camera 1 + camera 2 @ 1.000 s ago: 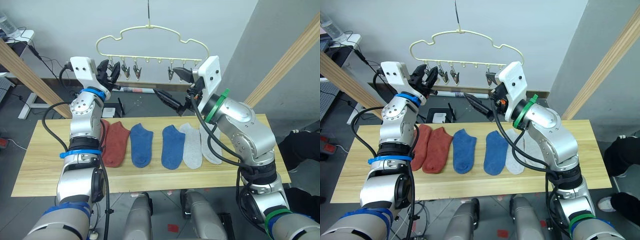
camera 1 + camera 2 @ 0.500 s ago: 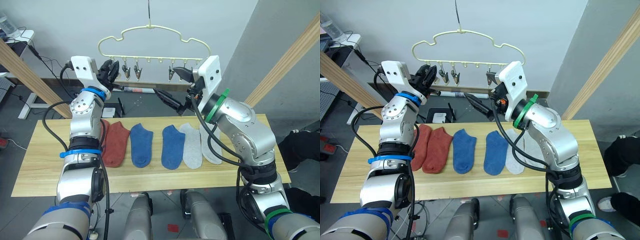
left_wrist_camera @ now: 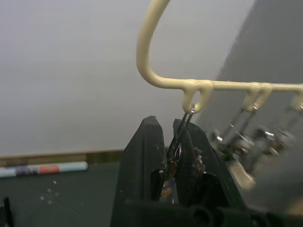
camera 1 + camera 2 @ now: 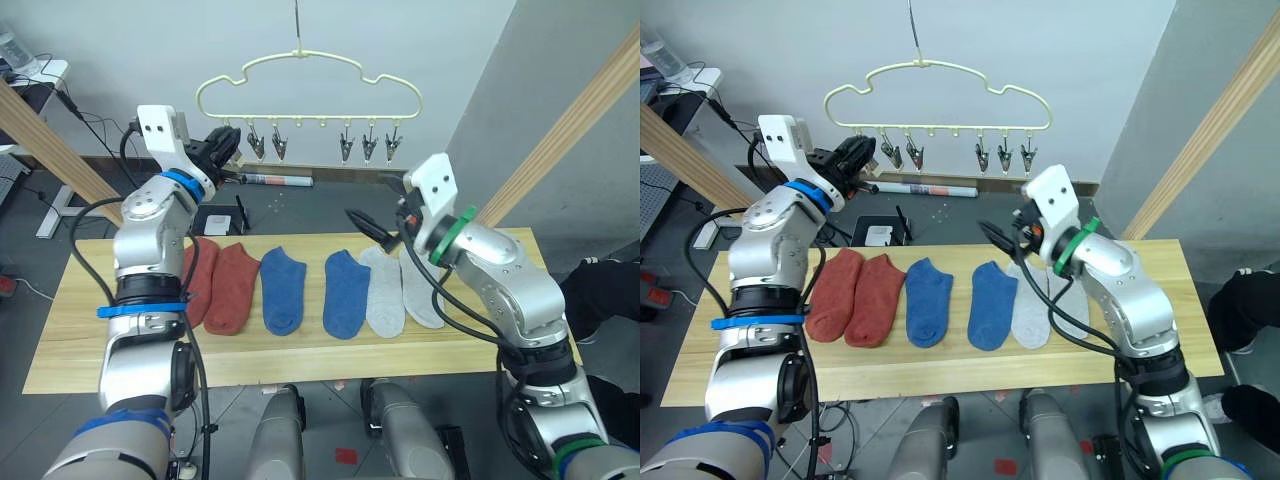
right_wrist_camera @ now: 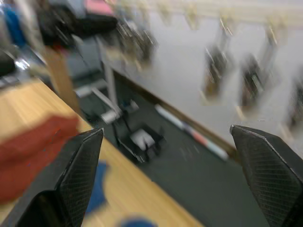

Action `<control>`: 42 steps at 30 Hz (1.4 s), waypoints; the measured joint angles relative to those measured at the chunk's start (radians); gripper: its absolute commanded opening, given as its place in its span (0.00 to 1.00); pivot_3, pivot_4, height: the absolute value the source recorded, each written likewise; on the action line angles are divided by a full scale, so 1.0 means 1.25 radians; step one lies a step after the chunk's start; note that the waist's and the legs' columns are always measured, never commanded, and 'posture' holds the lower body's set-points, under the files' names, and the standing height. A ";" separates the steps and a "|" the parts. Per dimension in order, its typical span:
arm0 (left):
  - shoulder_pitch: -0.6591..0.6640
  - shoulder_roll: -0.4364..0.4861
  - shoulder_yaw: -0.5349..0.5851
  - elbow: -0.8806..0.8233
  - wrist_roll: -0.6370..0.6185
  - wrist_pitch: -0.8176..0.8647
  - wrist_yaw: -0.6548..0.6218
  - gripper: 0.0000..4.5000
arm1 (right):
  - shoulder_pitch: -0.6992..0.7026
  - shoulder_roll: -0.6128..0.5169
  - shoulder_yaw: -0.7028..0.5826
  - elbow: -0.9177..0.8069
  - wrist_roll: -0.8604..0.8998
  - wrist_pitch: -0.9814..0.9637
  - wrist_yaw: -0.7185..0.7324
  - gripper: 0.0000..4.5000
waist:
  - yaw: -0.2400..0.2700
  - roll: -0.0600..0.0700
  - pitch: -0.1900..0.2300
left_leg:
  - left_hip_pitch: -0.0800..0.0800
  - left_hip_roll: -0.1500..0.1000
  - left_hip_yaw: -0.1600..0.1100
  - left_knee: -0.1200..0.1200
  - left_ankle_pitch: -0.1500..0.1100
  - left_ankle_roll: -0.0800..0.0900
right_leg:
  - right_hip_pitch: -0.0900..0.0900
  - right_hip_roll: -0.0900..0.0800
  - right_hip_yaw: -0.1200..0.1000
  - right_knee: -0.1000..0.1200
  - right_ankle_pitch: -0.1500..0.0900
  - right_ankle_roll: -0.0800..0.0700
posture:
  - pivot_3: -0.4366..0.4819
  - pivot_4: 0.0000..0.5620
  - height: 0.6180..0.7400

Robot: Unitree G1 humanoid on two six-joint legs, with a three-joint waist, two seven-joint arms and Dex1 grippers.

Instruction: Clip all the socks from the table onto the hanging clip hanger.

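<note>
Left pincer on the end clip, socks waiting below

Your left gripper [image 3: 171, 156] is clamped on the clip hanger's [image 4: 300, 62] end clip [image 3: 176, 142], likely steadying it; your right gripper [image 4: 372, 212], fingers apart, hangs well above the table near its far edge, the six socks [image 4: 283, 289] flat on it.

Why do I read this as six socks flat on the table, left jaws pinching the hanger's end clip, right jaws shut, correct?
One thing is wrong: the right gripper stands wide open, as the right wrist view shows. The six socks do lie on the table, and the left gripper does pinch the end clip of the clip hanger.
</note>
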 measured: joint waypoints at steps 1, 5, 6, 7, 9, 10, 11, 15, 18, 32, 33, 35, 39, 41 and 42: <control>0.007 0.020 -0.004 -0.031 -0.024 0.072 -0.020 0.05 | 0.014 -0.026 0.000 0.023 -0.017 0.004 -0.001 1.00 | 0.000 0.000 0.000 | 0.000 0.000 0.000 0.000 0.000 0.000 | 0.000 0.000 0.000 0.000 0.000 0.000 | 0.43 0.63 1.00; 0.008 0.080 -0.002 -0.092 -0.110 0.298 -0.079 0.05 | 0.033 -0.068 -0.001 0.143 -0.059 0.025 -0.005 1.00 | -0.004 0.000 0.000 | 0.002 0.000 0.001 0.000 0.000 0.000 | 0.000 0.002 0.002 0.000 0.000 0.000 | 0.43 0.62 1.00; 0.006 0.089 -0.002 -0.096 -0.129 0.342 -0.094 0.05 | 0.030 -0.068 -0.003 0.178 -0.060 0.028 -0.003 1.00 | -0.006 0.000 0.000 | 0.002 0.001 0.002 0.000 0.000 0.000 | 0.000 0.002 0.002 0.000 0.000 0.000 | 0.43 0.62 1.00; 0.005 0.093 -0.002 -0.098 -0.141 0.368 -0.103 0.05 | 0.028 -0.067 -0.003 0.200 -0.061 0.030 -0.003 1.00 | -0.006 0.000 0.000 | 0.002 0.001 0.002 0.000 0.000 0.000 | 0.000 0.003 0.002 0.000 0.000 0.000 | 0.43 0.61 1.00; 0.005 0.109 -0.001 -0.102 -0.181 0.446 -0.133 0.05 | 0.009 -0.062 0.001 0.284 -0.069 0.026 0.006 1.00 | -0.009 0.000 0.000 | 0.003 0.001 0.002 0.000 0.000 0.000 | 0.000 0.004 0.003 0.000 0.000 0.000 | 0.42 0.61 1.00; 0.004 0.111 0.001 -0.105 -0.195 0.471 -0.139 0.05 | -0.001 -0.059 0.002 0.315 -0.075 0.025 0.007 1.00 | -0.009 0.000 0.000 | 0.003 0.001 0.002 0.000 0.000 0.000 | 0.000 0.004 0.003 0.001 0.000 0.000 | 0.42 0.61 1.00; 0.004 0.114 0.005 -0.109 -0.212 0.505 -0.143 0.05 | -0.016 -0.053 0.001 0.359 -0.079 0.023 0.007 1.00 | -0.010 0.000 0.000 | 0.003 0.001 0.003 0.000 0.000 0.000 | 0.000 0.004 0.003 0.001 0.000 0.000 | 0.42 0.61 1.00; 0.003 0.115 0.035 -0.121 -0.271 0.608 -0.149 0.05 | -0.066 -0.030 0.001 0.475 -0.096 -0.001 0.008 1.00 | -0.011 0.000 0.000 | 0.003 0.001 0.003 -0.001 0.000 0.000 | 0.000 0.003 0.004 0.000 0.000 0.000 | 0.43 0.60 1.00; 0.004 0.118 0.049 -0.129 -0.297 0.656 -0.148 0.05 | -0.113 -0.014 0.000 0.610 -0.112 -0.026 0.013 1.00 | -0.010 0.000 0.000 | 0.003 0.001 0.003 -0.001 0.000 0.000 | 0.000 0.003 0.004 0.000 0.000 0.000 | 0.43 0.60 1.00; 0.019 0.114 0.067 -0.146 -0.303 0.642 -0.121 0.05 | -0.196 0.025 -0.007 0.872 -0.169 -0.191 0.031 0.72 | -0.007 0.000 0.000 | 0.006 0.001 0.005 -0.001 0.000 -0.001 | 0.003 0.002 0.005 0.000 0.000 0.001 | 0.45 0.60 1.00; 0.020 0.114 0.069 -0.148 -0.303 0.642 -0.119 0.05 | -0.193 0.025 -0.007 0.868 -0.172 -0.193 0.038 0.63 | -0.007 0.000 0.000 | 0.006 0.001 0.005 -0.001 0.000 -0.001 | 0.003 0.002 0.005 0.000 0.000 0.001 | 0.45 0.60 1.00; 0.021 0.114 0.071 -0.150 -0.303 0.641 -0.116 0.05 | -0.182 0.025 -0.006 0.852 -0.180 -0.196 0.052 0.48 | -0.006 0.000 0.000 | 0.006 0.001 0.005 -0.001 0.000 -0.001 | 0.003 0.002 0.005 0.000 0.000 0.001 | 0.45 0.60 1.00; 0.022 0.114 0.073 -0.152 -0.303 0.640 -0.113 0.05 | -0.155 0.021 0.001 0.811 -0.185 -0.198 0.082 0.16 | -0.005 0.000 0.000 | 0.006 0.001 0.005 -0.001 0.000 -0.001 | 0.003 0.002 0.005 0.000 0.000 0.001 | 0.45 0.61 1.00; 0.022 0.112 0.074 -0.152 -0.306 0.641 -0.110 0.05 | -0.135 0.015 0.005 0.780 -0.188 -0.196 0.095 0.00 | -0.002 0.000 0.000 | 0.006 0.001 0.005 -0.001 0.000 -0.001 | 0.003 0.002 0.005 0.000 0.000 0.001 | 0.45 0.61 1.00; 0.020 0.110 0.077 -0.152 -0.311 0.644 -0.105 0.05 | -0.122 0.004 0.012 0.756 -0.191 -0.197 0.105 0.00 | -0.001 0.000 0.000 | 0.006 0.001 0.005 -0.001 0.000 -0.001 | 0.003 0.002 0.005 0.000 0.000 0.001 | 0.45 0.61 1.00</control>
